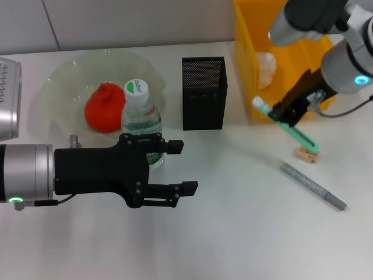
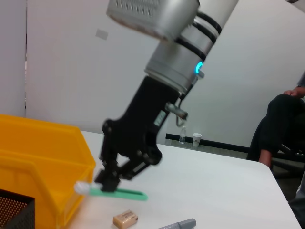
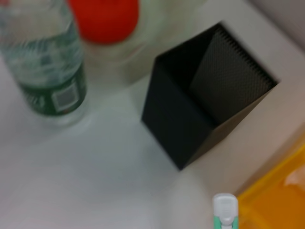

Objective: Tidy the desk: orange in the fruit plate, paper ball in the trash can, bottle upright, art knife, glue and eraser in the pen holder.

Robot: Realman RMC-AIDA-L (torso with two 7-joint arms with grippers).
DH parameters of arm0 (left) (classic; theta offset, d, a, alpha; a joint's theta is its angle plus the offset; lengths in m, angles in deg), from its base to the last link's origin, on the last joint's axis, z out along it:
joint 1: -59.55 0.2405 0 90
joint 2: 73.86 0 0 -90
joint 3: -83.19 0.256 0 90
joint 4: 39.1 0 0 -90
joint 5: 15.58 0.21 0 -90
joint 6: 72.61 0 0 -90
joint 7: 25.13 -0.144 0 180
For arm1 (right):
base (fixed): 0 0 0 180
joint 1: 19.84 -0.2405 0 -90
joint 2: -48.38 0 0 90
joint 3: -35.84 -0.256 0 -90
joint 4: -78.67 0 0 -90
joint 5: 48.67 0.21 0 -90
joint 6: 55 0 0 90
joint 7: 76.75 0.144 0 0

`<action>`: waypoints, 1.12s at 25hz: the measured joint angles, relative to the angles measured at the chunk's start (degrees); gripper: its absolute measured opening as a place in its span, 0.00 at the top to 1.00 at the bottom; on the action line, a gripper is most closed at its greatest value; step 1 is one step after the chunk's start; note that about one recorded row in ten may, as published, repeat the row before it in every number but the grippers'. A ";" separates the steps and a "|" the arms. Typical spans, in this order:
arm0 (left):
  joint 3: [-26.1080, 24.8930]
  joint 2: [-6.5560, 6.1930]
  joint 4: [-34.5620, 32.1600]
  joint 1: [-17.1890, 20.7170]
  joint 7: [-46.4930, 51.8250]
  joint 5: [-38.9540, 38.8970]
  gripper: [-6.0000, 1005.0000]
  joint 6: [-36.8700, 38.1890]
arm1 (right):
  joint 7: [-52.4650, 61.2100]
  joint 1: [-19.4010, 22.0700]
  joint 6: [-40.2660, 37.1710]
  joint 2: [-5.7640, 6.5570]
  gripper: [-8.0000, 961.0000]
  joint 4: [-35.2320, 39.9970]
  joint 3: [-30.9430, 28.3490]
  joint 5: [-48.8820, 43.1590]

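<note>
My right gripper (image 1: 284, 115) (image 2: 107, 180) is shut on the flat green art knife (image 1: 291, 129) (image 2: 125, 193), whose white end (image 3: 225, 209) is tilted up beside the yellow trash can (image 1: 247, 70) (image 2: 43, 157). The beige eraser (image 1: 308, 154) (image 2: 125, 218) and the grey glue stick (image 1: 313, 186) (image 2: 178, 224) lie on the table near it. The black mesh pen holder (image 1: 204, 93) (image 3: 205, 105) stands left of the bin. The paper ball (image 1: 266, 67) lies in the bin. The orange (image 1: 105, 108) sits in the fruit plate (image 1: 64, 79). The bottle (image 1: 141, 119) (image 3: 47, 71) stands upright. In front of it my left gripper (image 1: 185, 167) hangs open with nothing held.
A person sits at the far edge in the left wrist view (image 2: 286, 129). Bare table lies between the pen holder and the glue stick. The trash can's wall rises close behind my right gripper.
</note>
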 joint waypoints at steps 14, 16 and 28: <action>0.26 0.09 0.00 -0.15 0.00 0.00 0.20 0.01 | -0.77 -0.07 5.13 0.12 0.90 5.92 -4.01 5.28; 0.27 0.09 0.02 -0.19 0.00 0.00 0.20 0.01 | -0.78 -0.24 5.68 0.12 0.90 6.25 -4.04 5.71; 0.44 0.09 0.34 -0.23 0.00 -0.03 0.20 0.02 | -2.77 -0.68 9.98 0.13 0.90 7.35 -5.12 9.31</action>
